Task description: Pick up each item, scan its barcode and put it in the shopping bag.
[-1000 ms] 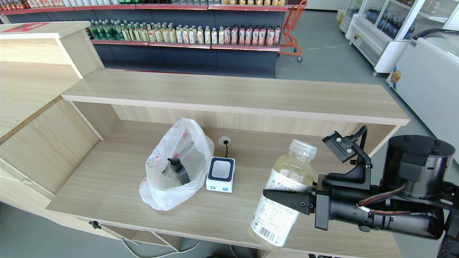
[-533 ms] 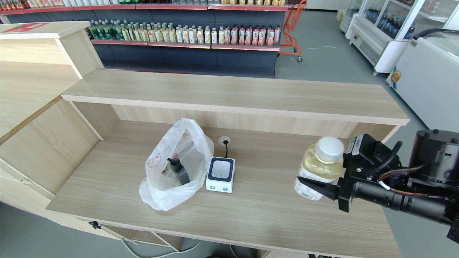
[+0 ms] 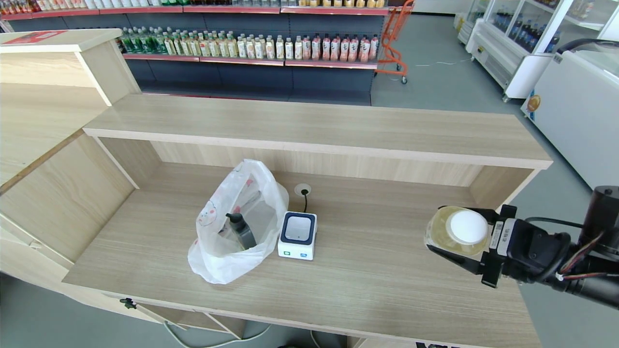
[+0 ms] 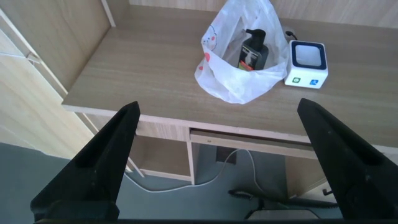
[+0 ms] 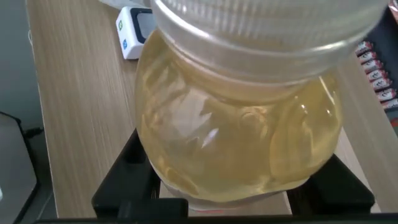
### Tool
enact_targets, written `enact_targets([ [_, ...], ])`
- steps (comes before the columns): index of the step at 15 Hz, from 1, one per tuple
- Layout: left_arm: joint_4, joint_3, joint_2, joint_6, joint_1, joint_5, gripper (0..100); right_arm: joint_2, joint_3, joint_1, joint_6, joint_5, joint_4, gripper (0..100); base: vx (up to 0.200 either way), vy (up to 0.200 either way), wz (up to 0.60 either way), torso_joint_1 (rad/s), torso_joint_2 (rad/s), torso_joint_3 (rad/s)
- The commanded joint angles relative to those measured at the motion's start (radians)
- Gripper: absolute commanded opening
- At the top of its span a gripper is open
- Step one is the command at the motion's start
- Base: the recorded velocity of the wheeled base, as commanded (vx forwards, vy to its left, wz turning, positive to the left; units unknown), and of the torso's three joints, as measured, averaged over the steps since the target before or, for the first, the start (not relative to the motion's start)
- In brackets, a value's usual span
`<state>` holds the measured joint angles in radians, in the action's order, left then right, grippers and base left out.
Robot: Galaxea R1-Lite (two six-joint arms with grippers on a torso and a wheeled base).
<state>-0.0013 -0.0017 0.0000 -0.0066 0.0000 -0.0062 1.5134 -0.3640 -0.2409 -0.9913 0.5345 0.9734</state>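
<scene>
**Head view.** The right hand (image 3: 449,238) is closed on a clear bottle (image 3: 465,227) of pale yellow liquid, gripping it across the body. It holds the bottle above the right end of the bench (image 3: 367,285), with the white cap pointing toward the camera. In this pose the label cannot be seen. The scanner (image 3: 297,235) stands at mid-bench with its window facing up, so a barcode has to be presented from above. The shopping bag (image 3: 217,241) stands just beside the scanner on the left, its mouth open upward to receive items. A dark pump bottle (image 3: 240,231) already stands inside it. The held bottle is well apart from both, so scanning appears not yet done.

**Left wrist view.** The left hand (image 4: 224,165) is open, its fingers spread wide with nothing between them. It sits off the front edge of the bench, facing the bag (image 4: 217,74) and scanner (image 4: 306,63). This looks like a standby position.

**Right wrist view.** The bottle (image 5: 242,137) sits between the black fingers (image 5: 121,183), which press on opposite sides of its body. The scanner (image 5: 132,32) lies farther off on the bench. Whether the barcode faces downward cannot be told.
</scene>
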Motion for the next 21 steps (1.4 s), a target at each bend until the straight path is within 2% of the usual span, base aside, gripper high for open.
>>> enact_targets([
  [1, 0.0, 0.0, 0.0, 0.0, 0.0, 0.0, 100, -0.007, 0.014, 0.002, -0.003, 0.002, 0.001, 0, 0.0, 0.0, 0.0, 0.0, 0.0, 0.0],
  [9, 0.0, 0.0, 0.0, 0.004, 0.0, 0.0, 100, -0.016, 0.033, -0.003, 0.01, 0.024, 0.001, 0, 0.0, 0.0, 0.0, 0.0, 0.0, 0.0],
  [21, 0.0, 0.0, 0.0, 0.004, 0.0, -0.001, 100, -0.022, 0.05, 0.005, 0.097, 0.094, 0.002, 0, 0.0, 0.2, 0.0, 0.003, 0.0, 0.003],
])
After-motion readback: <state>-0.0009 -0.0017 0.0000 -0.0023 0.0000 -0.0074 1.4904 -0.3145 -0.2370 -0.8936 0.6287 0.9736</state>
